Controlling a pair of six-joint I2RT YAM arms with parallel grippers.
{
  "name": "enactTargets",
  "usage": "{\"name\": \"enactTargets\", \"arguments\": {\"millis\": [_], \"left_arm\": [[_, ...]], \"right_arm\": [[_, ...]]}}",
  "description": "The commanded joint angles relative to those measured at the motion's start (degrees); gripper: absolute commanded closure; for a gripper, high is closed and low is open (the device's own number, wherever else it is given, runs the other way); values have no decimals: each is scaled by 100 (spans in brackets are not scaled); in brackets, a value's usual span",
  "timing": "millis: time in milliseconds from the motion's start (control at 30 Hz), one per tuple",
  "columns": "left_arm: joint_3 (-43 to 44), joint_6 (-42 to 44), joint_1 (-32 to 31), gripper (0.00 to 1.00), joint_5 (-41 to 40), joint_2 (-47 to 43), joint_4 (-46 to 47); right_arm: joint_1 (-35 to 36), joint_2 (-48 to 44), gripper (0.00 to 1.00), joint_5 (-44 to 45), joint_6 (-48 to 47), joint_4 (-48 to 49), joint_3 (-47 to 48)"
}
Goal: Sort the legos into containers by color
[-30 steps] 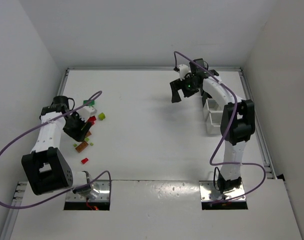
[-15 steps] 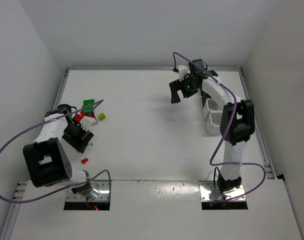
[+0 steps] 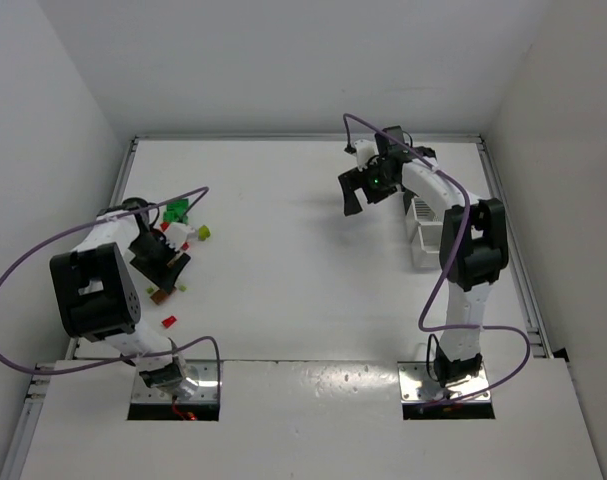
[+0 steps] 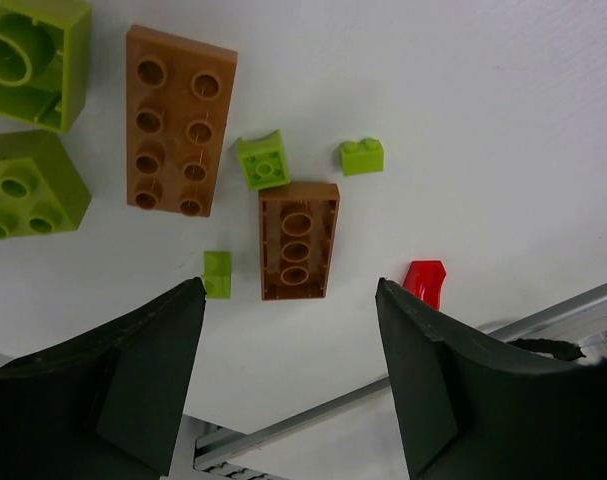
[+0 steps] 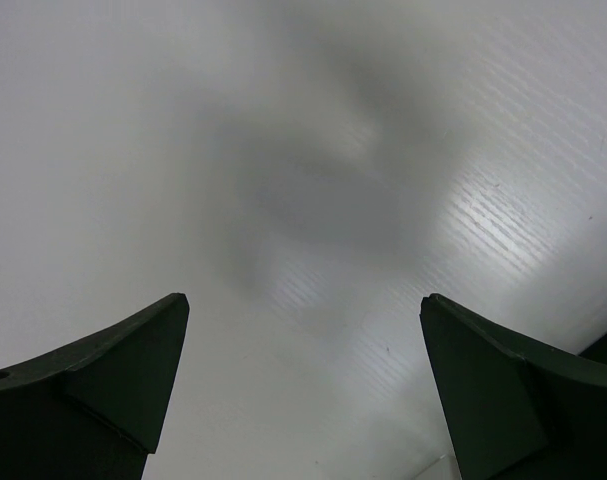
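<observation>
The legos lie in a loose cluster at the table's left. The left wrist view shows a long orange-brown plate [image 4: 178, 120], an upturned orange-brown brick [image 4: 297, 240], two big lime bricks [image 4: 28, 190], small lime pieces [image 4: 263, 162] and a red piece [image 4: 424, 282]. My left gripper [image 4: 290, 287] hangs open just above them, empty, with the upturned brick straight ahead of its fingertips. From above, this gripper [image 3: 167, 270] sits between a dark green brick [image 3: 175, 211] and a red one [image 3: 169, 322]. My right gripper [image 3: 355, 195] is open and empty over bare table. White containers [image 3: 424, 240] stand behind the right arm, partly hidden.
A metal rail [image 4: 403, 385] runs along the table edge close under the left gripper. A lime brick [image 3: 202, 232] lies right of the cluster. White walls close the table on three sides. The right wrist view shows only bare white table [image 5: 303, 150].
The left arm has shifted forward at the elbow, and its gripper has shifted slightly over the cluster. The right gripper has edged a little back.
</observation>
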Motion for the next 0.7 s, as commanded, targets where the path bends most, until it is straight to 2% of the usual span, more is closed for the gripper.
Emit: {"name": "enactTargets", "arguments": {"millis": [0,167,667], "left_arm": [[150,15,-67,25,220,143,67],[150,-46,-119,25,273,372,128],[-606,-46,-172,27,-51,320,593]], "right_arm": [[37,-379,1,90,-115,148,-49],[37,-432,1,195,-167,148,-101],[37,-379,1,301,-167,96,-49]]}}
